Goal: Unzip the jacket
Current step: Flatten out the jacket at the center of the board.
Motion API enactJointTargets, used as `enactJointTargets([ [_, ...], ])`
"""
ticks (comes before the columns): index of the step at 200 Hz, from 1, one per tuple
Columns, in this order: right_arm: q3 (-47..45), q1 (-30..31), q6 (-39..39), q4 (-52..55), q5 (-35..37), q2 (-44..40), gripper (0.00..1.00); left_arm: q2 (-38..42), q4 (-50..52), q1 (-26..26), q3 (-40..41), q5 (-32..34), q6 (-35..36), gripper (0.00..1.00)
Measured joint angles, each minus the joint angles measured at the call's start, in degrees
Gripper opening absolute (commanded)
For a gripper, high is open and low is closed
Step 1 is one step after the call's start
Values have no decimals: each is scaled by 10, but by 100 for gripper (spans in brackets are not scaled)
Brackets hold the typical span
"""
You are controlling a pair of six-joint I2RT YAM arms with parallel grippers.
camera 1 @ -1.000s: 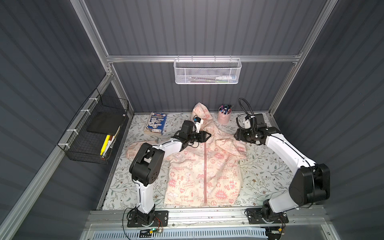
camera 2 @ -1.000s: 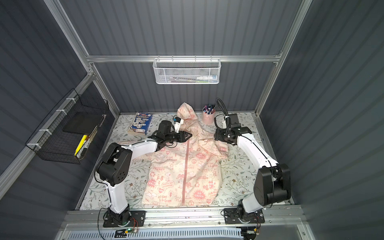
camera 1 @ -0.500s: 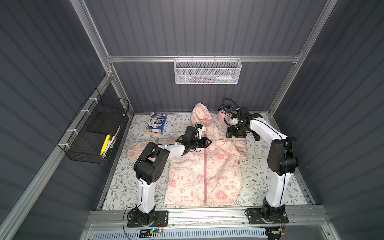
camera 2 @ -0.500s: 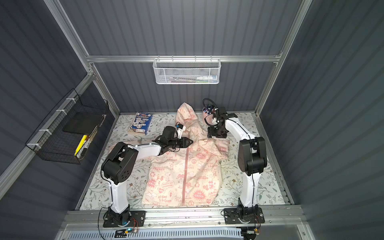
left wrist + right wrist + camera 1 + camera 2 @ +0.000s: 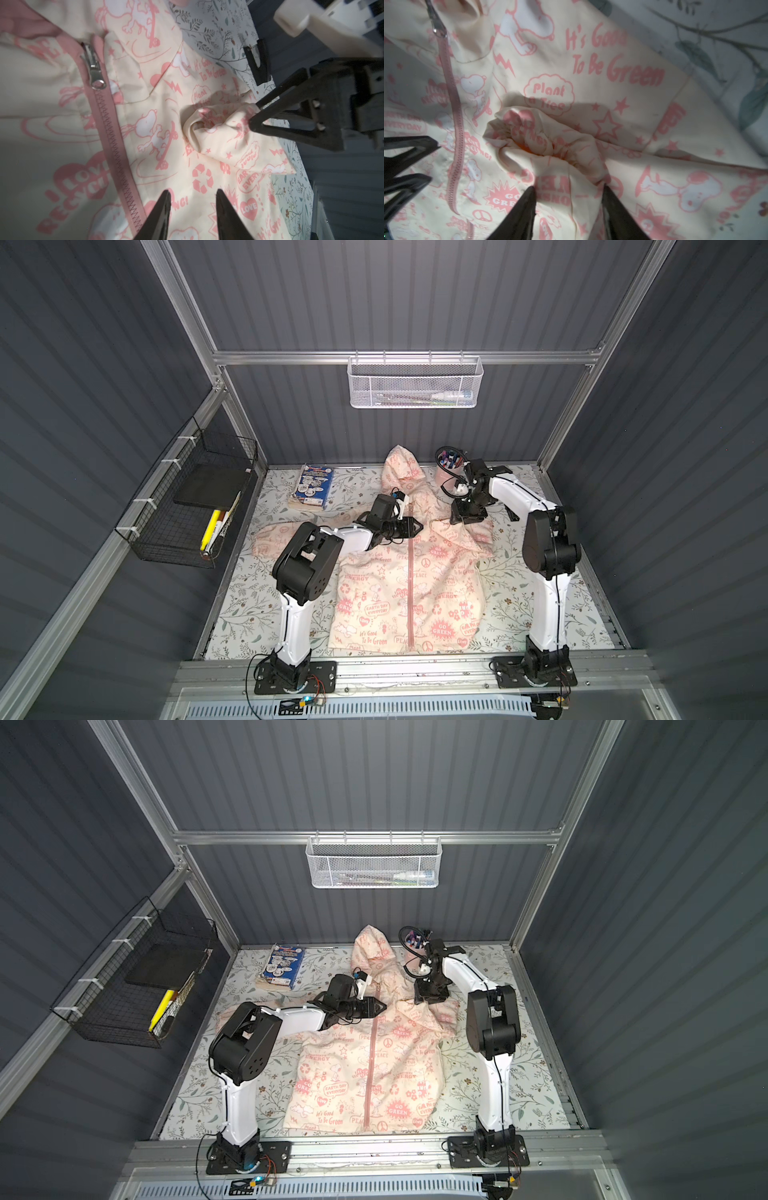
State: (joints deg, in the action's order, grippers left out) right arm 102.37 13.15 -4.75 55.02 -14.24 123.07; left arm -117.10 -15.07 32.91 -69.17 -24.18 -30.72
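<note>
The cream hooded jacket with pink cartoon prints lies front-up on the floral tabletop, its pink toothed zipper closed up to the small silver metal pull near the collar. Hemward of that pull the left claw hangs over the fabric, narrowly parted and empty; it should, I judge, reach the tab and pinch it squarely. To the pull's side, the right claw is open around a bunched fabric fold, a useful anchor.
</note>
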Motion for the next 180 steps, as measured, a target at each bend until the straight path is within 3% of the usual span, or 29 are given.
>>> enactJointTargets([
  [34,-3,0,-10,-2,-19,-1,13,-8,21,-4,0,6,-3,39],
  [61,-39,0,-21,-18,-34,-29,0,-8,24,-9,0,7,-5,39],
  [93,-130,1,-54,-72,-4,-133,0,-8,28,-12,-1,7,-5,39],
  [118,-230,2,-113,-135,74,-250,0,-8,35,-17,-2,10,-5,39],
  [142,-350,2,-202,-187,195,-367,0,-9,39,-22,-2,13,-4,39],
  [180,-488,-11,-352,-188,357,-471,0,-9,48,-28,-2,13,-2,40],
])
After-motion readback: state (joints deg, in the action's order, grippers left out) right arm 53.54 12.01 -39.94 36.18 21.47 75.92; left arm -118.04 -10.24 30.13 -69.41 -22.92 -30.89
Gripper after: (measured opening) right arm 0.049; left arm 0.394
